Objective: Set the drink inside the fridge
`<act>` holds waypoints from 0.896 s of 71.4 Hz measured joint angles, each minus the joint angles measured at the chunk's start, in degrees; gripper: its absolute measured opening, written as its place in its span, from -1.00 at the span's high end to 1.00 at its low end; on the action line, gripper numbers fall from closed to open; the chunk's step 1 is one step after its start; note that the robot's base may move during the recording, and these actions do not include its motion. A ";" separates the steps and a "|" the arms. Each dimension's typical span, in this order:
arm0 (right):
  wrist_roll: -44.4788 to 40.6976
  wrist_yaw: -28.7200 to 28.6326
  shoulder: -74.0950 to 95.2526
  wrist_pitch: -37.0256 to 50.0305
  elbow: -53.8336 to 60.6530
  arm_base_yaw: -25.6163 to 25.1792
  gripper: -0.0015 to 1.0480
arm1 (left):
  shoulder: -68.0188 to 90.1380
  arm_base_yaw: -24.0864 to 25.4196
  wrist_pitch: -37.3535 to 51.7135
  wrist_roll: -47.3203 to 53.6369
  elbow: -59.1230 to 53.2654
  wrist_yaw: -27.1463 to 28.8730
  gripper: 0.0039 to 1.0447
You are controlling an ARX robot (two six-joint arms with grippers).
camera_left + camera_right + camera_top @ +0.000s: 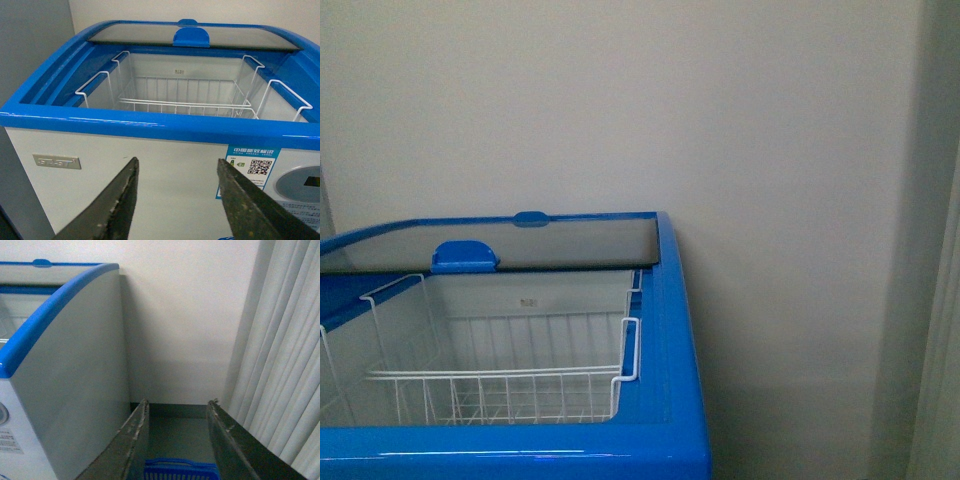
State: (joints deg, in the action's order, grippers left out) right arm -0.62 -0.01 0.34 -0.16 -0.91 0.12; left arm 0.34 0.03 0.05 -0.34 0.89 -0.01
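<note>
So far we hold nothing, and that is the first trouble: the drink shows in none of our views, so we cannot say where it is. Our left gripper (175,200) has its fingers (112,205) spread wide and empty in front of the chest freezer (150,125), aimed at its white front wall below the blue rim. Our right gripper (175,440) is likewise parted with nothing between its fingers (131,442), looking past the freezer's grey side toward the wall and the curtain (280,365), with the edge of a blue slotted basket (180,470) on the floor below it.

The freezer is open on our side: the sliding glass lid (520,245) with its blue handle (465,257) is pushed to the back, and a white wire basket (500,380) hangs inside, apparently empty.

What could go wrong from here, as we judge it:

- Searching blind. The bottle may lie in the blue basket, but only a sliver of it is visible; reaching down without a clear view risks a bad grasp or knocking the bottle over.
- Clipping the rim. The right arm sits close beside the freezer's corner, and any lift toward the opening has to clear that raised blue edge.
- Dropping short. A release above the wire basket's rim instead of well inside could let the bottle tip against the wires or roll off.
- Striking the glass lid if we carry too far back.
</note>
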 joint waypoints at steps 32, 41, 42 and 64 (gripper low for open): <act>0.04 0.00 0.00 0.00 0.00 0.00 -0.86 | 0.00 0.00 0.00 0.11 0.00 0.00 -0.85; 0.04 0.00 0.00 0.00 0.00 0.00 -0.86 | 0.00 0.00 0.00 0.11 0.00 0.00 -0.85; 0.04 0.00 0.00 0.00 0.00 0.00 -0.86 | 0.00 0.00 0.00 0.09 0.00 0.00 -0.85; 0.04 0.00 0.00 0.00 0.00 0.00 -0.86 | -0.02 0.00 0.00 0.09 0.00 0.00 -0.85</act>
State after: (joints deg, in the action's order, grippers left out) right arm -0.58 -0.01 0.34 -0.16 -0.91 0.12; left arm 0.32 0.03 0.05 -0.25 0.89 -0.01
